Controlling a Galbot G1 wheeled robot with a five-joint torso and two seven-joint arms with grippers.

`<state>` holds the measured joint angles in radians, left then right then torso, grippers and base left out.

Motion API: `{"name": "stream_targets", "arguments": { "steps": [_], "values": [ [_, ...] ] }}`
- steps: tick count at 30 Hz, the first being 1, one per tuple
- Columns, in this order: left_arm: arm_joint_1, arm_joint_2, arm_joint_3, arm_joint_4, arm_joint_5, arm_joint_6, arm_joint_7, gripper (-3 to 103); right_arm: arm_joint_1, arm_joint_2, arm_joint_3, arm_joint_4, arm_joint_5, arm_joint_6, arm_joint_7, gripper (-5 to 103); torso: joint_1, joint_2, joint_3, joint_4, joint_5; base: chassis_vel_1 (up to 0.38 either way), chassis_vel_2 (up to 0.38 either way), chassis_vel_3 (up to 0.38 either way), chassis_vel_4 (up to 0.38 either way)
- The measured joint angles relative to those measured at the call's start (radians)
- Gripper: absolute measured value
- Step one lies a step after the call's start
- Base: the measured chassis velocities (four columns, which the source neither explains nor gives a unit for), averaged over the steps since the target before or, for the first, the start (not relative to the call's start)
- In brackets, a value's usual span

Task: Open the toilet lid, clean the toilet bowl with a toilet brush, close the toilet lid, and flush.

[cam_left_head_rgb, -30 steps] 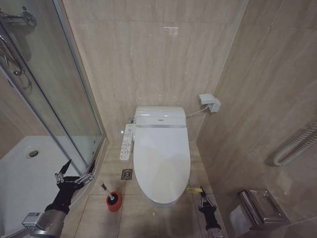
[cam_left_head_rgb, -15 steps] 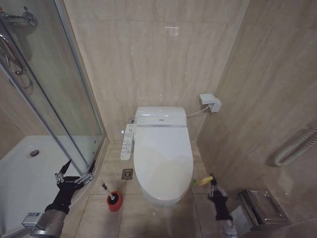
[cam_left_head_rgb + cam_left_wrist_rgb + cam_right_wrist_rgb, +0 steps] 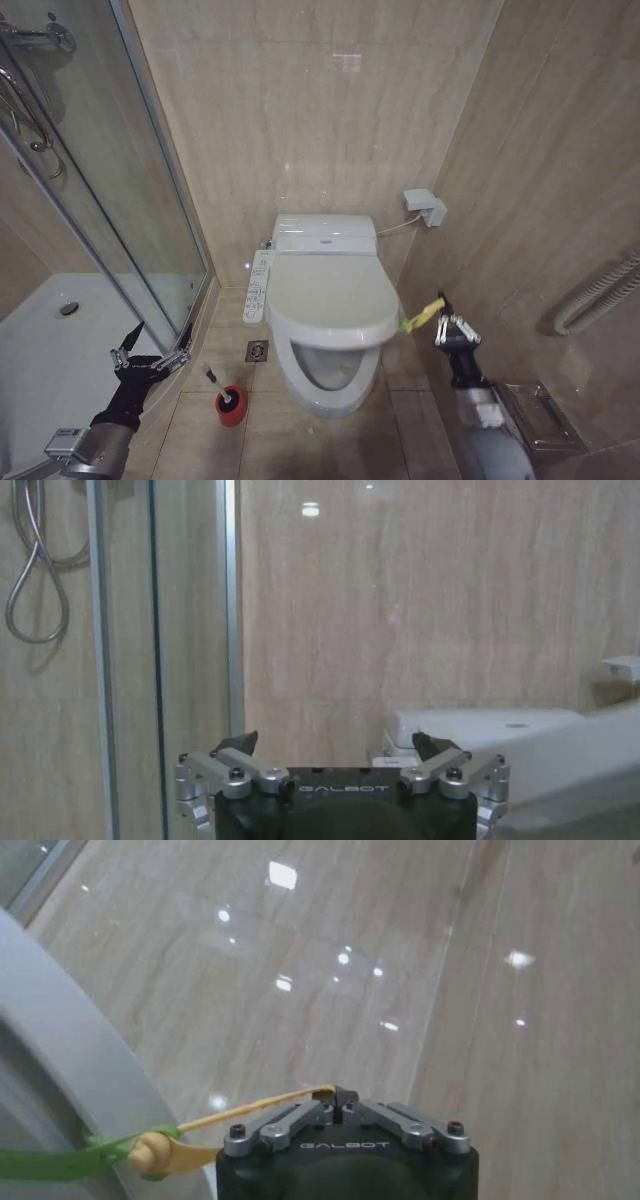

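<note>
Hands first, nearest of all. Left hand low by the shower glass, fingers spread wide, gripping nothing, parked well apart from the toilet. Right hand on the far side of the bowl, close to the right wall, pinched tight on a yellow-green strap. Confirmed from the right wrist view: right hand clenched on the yellow end, with the strap running taut down and across to the pale curved edge of the lid.

Next out, on the floor: toilet brush upright in its red holder, just left of the bowl's front, nearer the left hand than the right.

Then the toilet bowl, front part uncovered, long axis running straight away toward the back wall. Above it the toilet lid, front edge raised, tilted up on its rear hinge, roughly partway open by the look of it. Hard to say whether the seat rides up with it.

Key relation: lid to the left of the right hand, strap between them, hinge at the far end. Probably an up-and-back pull needed. Tight on the right, wall close; tank and back wall behind as the stop.
</note>
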<state>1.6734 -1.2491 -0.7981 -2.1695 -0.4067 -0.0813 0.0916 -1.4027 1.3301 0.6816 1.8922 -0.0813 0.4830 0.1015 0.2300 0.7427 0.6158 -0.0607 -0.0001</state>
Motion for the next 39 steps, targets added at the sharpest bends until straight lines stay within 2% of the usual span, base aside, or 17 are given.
{"name": "stream_targets", "arguments": {
  "steps": [6, 12, 17, 19, 20, 23, 29, 35, 39],
  "values": [
    [0.000, 0.000, 0.000, 0.000, 0.000, 0.000, 0.000, 100, 0.069, -0.078, -0.027, 0.005, 0.063, -0.060, -0.001, 1, 0.000, 0.000, 0.000, 0.0000, -0.0001, 0.000, 0.000, 0.000, 0.000],
    [0.000, 0.000, 0.000, 0.000, 0.000, 0.000, 0.000, 100, 0.129, -0.096, -0.061, -0.021, 0.126, -0.120, -0.017, 1, 0.000, 0.000, 0.000, -0.0003, 0.0001, 0.000, 0.000, 0.000, 0.000],
    [0.000, 0.000, 0.000, 0.000, 0.000, 0.000, 0.000, 100, 0.225, -0.083, -0.097, -0.076, 0.171, -0.188, -0.021, 1, 0.000, 0.000, 0.000, 0.0000, 0.0001, 0.000, 0.000, 0.000, 0.000],
    [0.000, 0.000, 0.000, 0.000, 0.000, 0.000, 0.000, 100, 0.264, -0.071, -0.125, -0.073, 0.211, -0.262, -0.010, 1, 0.000, 0.000, 0.000, 0.0001, -0.0001, 0.000, 0.000, 0.000, 0.000],
    [0.000, 0.000, 0.000, 0.000, 0.000, 0.000, 0.000, 100, 0.264, -0.071, -0.125, -0.073, 0.211, -0.262, -0.010, 1, 0.000, 0.000, 0.000, 0.0001, -0.0001, 0.000, 0.000, 0.000, 0.000],
    [0.000, 0.000, 0.000, 0.000, 0.000, 0.000, 0.000, 100, 0.296, -0.059, -0.154, -0.084, 0.266, -0.338, -0.001, 1, 0.000, 0.000, 0.000, -0.0002, -0.0002, 0.000, 0.000, 0.000, 0.000],
    [0.000, 0.000, 0.000, 0.000, 0.000, 0.000, 0.000, 100, 0.358, -0.028, -0.160, -0.147, 0.318, -0.370, 0.005, 1, 0.000, 0.000, 0.000, -0.0002, -0.0004, 0.000, 0.000, 0.000, 0.000],
    [0.000, 0.000, 0.000, 0.000, 0.000, 0.000, 0.000, 100, 0.425, 0.011, -0.170, -0.202, 0.321, -0.385, 0.015, 1, 0.000, 0.000, 0.000, -0.0002, -0.0003, 0.000, 0.000, 0.000, 0.000],
    [0.000, 0.000, 0.000, 0.000, 0.000, 0.000, 0.000, 100, 0.527, 0.021, -0.191, -0.276, 0.321, -0.399, 0.019, 1, 0.000, 0.000, 0.000, -0.0003, -0.0003, 0.000, 0.000, 0.000, 0.000]
  ]
}}
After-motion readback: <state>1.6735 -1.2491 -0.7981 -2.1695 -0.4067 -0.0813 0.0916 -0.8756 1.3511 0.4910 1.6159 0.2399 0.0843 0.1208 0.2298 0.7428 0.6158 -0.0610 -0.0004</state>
